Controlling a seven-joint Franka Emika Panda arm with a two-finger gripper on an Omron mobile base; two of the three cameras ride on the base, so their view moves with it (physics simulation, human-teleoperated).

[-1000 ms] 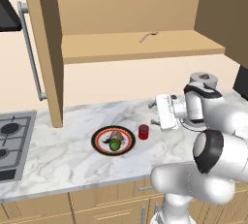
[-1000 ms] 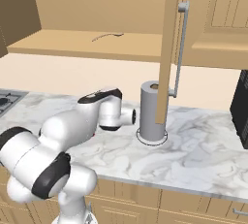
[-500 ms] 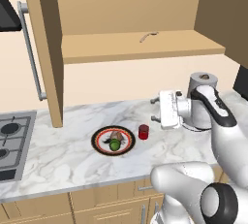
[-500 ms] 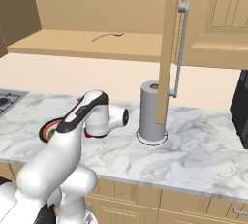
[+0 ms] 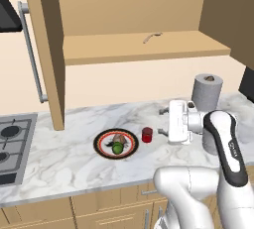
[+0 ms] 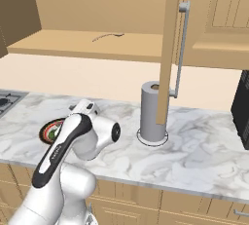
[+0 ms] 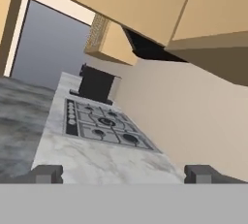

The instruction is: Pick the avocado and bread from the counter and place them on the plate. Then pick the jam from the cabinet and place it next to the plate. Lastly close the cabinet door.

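I'm watching the gripper [image 5: 163, 121] hanging above the counter [image 5: 74, 168], turned sideways so it points left toward the jam [image 5: 147, 134]; its jaws are standing wide apart with nothing between them. In the hand view the two fingertips [image 7: 47, 173] are sitting far apart at the bottom, looking along the marble toward a gas hob [image 7: 101, 127] under the wall units.

The jam is standing upright on the counter just right of the plate [image 5: 105, 141], close to its rim but I can't tell whether it is touching. The gripper is hovering a little right of the jar, clear of it. On the plate the avocado [image 5: 117, 148] is lying at the near side and the bread [image 5: 118, 139] is sitting right behind it, the two touching.

Behind the arm a grey paper-towel roll [image 5: 207, 90] is standing upright on the counter. Above, the cabinet [image 5: 144, 49] is showing its shelf, and the cabinet door [image 5: 45, 49] is standing swung out to the left, its silver bar handle [image 5: 31, 52] facing the hob side.
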